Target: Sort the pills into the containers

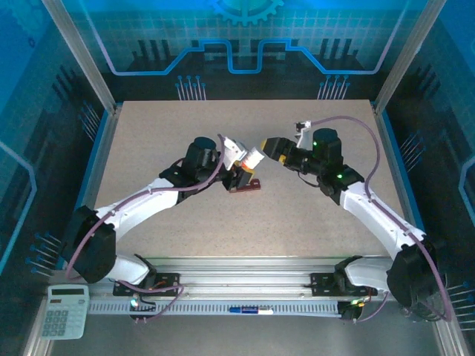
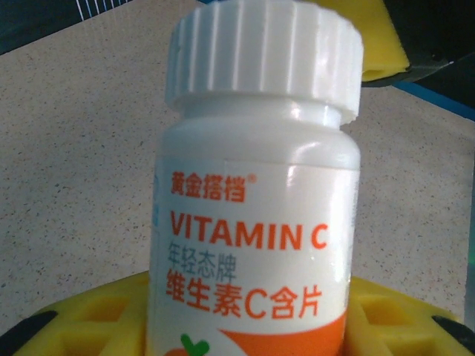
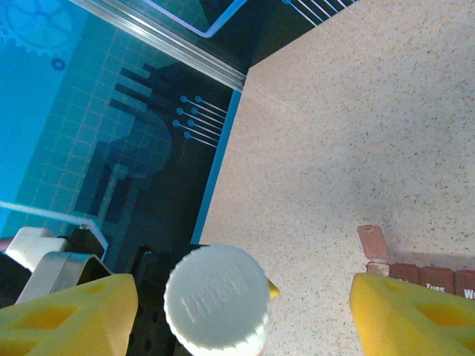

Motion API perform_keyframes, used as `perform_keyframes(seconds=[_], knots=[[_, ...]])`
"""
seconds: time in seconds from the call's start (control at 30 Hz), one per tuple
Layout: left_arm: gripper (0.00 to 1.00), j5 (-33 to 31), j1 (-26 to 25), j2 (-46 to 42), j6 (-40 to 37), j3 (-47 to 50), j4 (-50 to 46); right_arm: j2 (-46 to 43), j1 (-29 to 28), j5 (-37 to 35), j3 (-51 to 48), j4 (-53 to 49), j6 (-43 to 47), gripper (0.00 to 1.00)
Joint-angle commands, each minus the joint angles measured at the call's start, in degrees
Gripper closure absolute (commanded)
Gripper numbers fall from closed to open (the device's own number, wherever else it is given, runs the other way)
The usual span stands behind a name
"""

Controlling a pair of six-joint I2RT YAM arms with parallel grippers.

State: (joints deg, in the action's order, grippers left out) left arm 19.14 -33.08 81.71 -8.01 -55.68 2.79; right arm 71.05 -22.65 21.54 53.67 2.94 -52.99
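One white plastic Vitamin C bottle (image 2: pixel 252 222), likely light, stiff and slick-walled, clamped low in the left jaws near one dark reddish-brown compartment strip (image 1: pixel 246 185) lying on the speckled desk (image 1: pixel 185 126); right jaws gape either side of its single ribbed white cap (image 3: pixel 215 297), probably the best purchase, touching nothing.

A desk (image 1: pixel 185 119) with a speckled beige top sits inside a boxed enclosure. Bare aluminium posts (image 1: pixel 78 52) rise at its far corners, slanting outward in the top view. The walls are translucent blue panels (image 1: pixel 148 37) printed with a fine grid, dark circuit-like lines and a gear motif (image 1: pixel 246 9) on the back wall, and they look cool blue against the desk. A slotted metal rail (image 1: pixel 245 285) runs along the near edge. A white calculator (image 1: pixel 64 311) lies at the near left corner.
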Motion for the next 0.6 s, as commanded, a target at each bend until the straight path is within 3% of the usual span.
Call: perform_keyframes(seconds=[0.0, 0.27, 0.4, 0.5, 0.57], knots=[[1.0, -0.9, -0.6, 0.6, -1.7, -1.6, -0.7, 2.0, -2.1, -2.4, 2.7, -1.4, -0.5, 0.25], [1.0, -1.3, -1.0, 0.6, -1.6, -1.8, -0.4, 5.1, -4.4, -2.5, 4.1, -0.8, -0.5, 0.36], [1.0, -1.3, -1.1, 0.8, -1.1, -1.8, 0.0, 5.3, -4.4, -1.5, 3.2, 0.0, -0.2, 0.56], [1.0, -1.3, -1.1, 0.8, -0.8, -1.6, 0.7, 5.0, -4.0, 0.5, 2.0, 1.7, 1.3, 0.65], [1.0, -1.1, -1.0, 0.6, -0.6, -1.8, 0.7, 5.0, -3.2, 4.3, 0.7, 4.9, 3.7, 0.66]])
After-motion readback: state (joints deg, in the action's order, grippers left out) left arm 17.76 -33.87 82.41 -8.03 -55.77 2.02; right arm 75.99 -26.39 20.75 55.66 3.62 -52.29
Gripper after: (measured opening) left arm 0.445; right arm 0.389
